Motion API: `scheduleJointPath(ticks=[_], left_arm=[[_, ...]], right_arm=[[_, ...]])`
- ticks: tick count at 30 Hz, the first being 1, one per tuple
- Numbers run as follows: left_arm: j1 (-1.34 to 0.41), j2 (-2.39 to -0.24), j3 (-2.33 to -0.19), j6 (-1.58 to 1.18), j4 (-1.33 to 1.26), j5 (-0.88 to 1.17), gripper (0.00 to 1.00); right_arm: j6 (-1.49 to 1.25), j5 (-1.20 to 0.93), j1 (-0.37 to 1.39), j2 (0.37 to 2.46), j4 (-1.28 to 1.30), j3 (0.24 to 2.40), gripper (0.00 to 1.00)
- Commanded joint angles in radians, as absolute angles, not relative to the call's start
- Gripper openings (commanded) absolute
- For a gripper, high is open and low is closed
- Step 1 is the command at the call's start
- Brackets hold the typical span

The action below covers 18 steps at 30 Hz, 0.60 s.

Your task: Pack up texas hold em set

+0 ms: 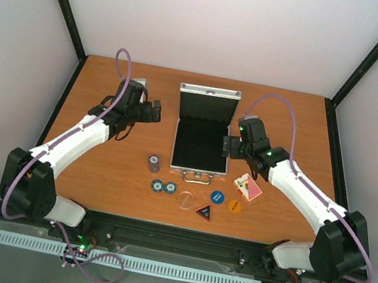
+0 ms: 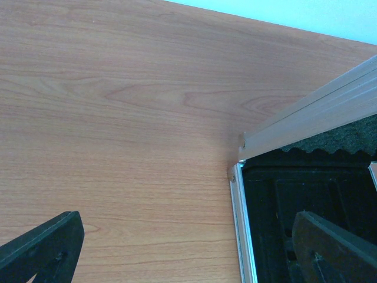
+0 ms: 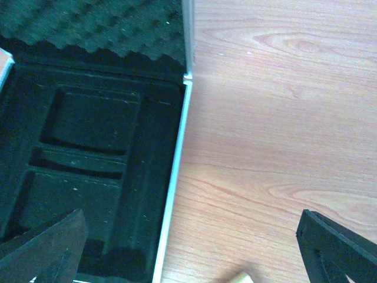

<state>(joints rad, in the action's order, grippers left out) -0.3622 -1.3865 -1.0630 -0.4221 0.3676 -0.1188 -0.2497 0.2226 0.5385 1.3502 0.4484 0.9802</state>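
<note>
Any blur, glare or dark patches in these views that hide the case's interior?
Top external: even light, no glare, case lining reads as flat black. Left wrist: table grain sharp, lining mostly lost in shadow. Right wrist: compartments faintly readable; a pale object at the bottom edge is blurred.

You see your right gripper [image 3: 191,253] spread wide — one finger above the open black-lined case [image 3: 88,147], the other above the wooden table [image 3: 283,118].

Top view overhead, far; wrist views close, sharing case [image 1: 210,95] edges
</note>
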Motion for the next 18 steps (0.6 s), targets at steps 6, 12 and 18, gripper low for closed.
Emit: scheduleJointPath(ticks=[6,12,18], left_arm=[[-0.372,-1.361,-1.076,-0.407,0.367,-0.091,1.0],[-0.373,-1.356,-1.069,-0.413,0.368,-0.091,1.0],[-0.373,-1.365,-1.054,-0.416,0.368,-0.105,1.0]], right_arm=[[-0.173,0.281,0.537,1.345,0.589,1.031,0.96],[-0.215,0.236,0.516,1.382,0.64,0.99,0.9],[-0.217,0.081,0.502,1.406,0.639,0.991,0.83]])
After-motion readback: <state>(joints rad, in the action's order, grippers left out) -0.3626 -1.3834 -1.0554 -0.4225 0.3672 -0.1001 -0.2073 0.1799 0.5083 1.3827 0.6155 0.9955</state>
